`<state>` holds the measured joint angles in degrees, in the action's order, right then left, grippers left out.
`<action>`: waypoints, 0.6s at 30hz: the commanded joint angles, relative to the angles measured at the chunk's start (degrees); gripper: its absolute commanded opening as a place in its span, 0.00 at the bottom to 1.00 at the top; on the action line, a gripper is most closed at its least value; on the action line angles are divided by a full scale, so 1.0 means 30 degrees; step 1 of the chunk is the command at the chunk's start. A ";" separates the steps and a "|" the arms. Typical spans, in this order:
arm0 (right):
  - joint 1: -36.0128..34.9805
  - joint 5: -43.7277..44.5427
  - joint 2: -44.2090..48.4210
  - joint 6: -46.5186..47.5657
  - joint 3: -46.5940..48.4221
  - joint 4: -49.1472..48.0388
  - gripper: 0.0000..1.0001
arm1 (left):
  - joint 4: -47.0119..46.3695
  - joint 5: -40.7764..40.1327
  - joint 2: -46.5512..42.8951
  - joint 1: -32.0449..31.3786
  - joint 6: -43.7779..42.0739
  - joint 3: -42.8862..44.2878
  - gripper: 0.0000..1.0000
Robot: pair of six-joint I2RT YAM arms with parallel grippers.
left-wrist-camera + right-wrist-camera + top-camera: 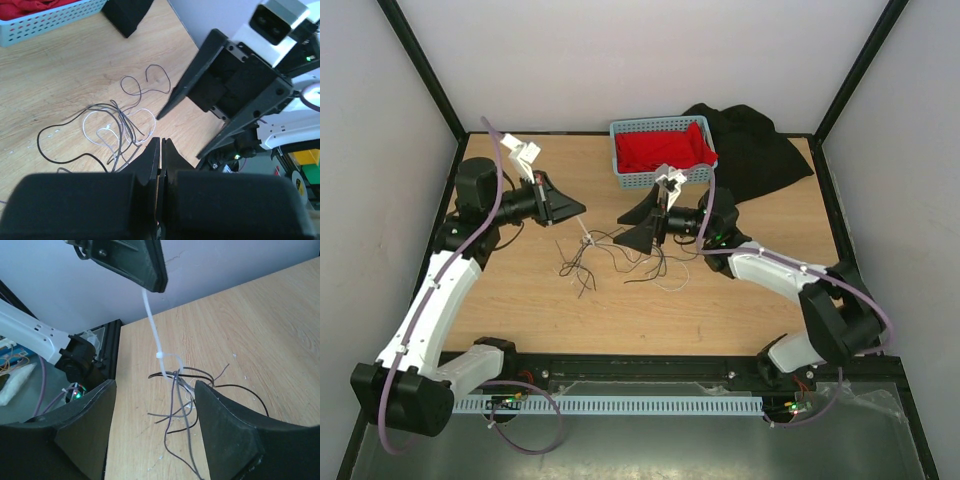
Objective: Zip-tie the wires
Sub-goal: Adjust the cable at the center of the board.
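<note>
Starting on the left: our left gripper (578, 211) is clamped tight on the tail end of the zip tie (151, 322), and in the right wrist view we can see the white strip coming straight out of those closed fingers and running down to the wires (121, 121). The wires sit mid-table (720, 300) in a loose tangle between the two arms. The strip's head sits low on it, with a small loop below it that goes around at least some of the strands, so we reckon the threading is done and we're at the cinching step. The loop doesn't look fully snug yet, though it's hard to tell how many strands are actually inside it. Moving right, our right gripper (156, 387) has its jaws spread wide and is holding nothing, moving just beside the bundle with the strands lying between its fingers from its own camera's angle. Our guess for the next move: the right one pins the bundle or the tie's head once the left lets go of the tail. The catch is that stray strands could slip out of the loop. The blue basket (620, 140) at the back isn't involved.
</note>
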<state>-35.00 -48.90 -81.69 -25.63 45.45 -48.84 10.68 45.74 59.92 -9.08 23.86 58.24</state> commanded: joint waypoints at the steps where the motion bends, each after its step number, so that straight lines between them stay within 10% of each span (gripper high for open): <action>1: -0.0197 -0.0244 -0.1384 -0.0404 0.0487 -0.4762 0.73 | -0.0194 0.1725 0.0216 -0.0004 0.0115 0.0765 0.00; 18: -0.1804 -0.1297 -0.5647 -0.3771 0.2133 -0.9353 0.65 | 0.0032 0.3231 0.0794 -0.0075 -0.0159 0.0978 0.00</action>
<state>-38.94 -51.72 -96.79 -35.05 49.06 -71.33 11.55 53.36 62.17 -9.08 23.77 59.11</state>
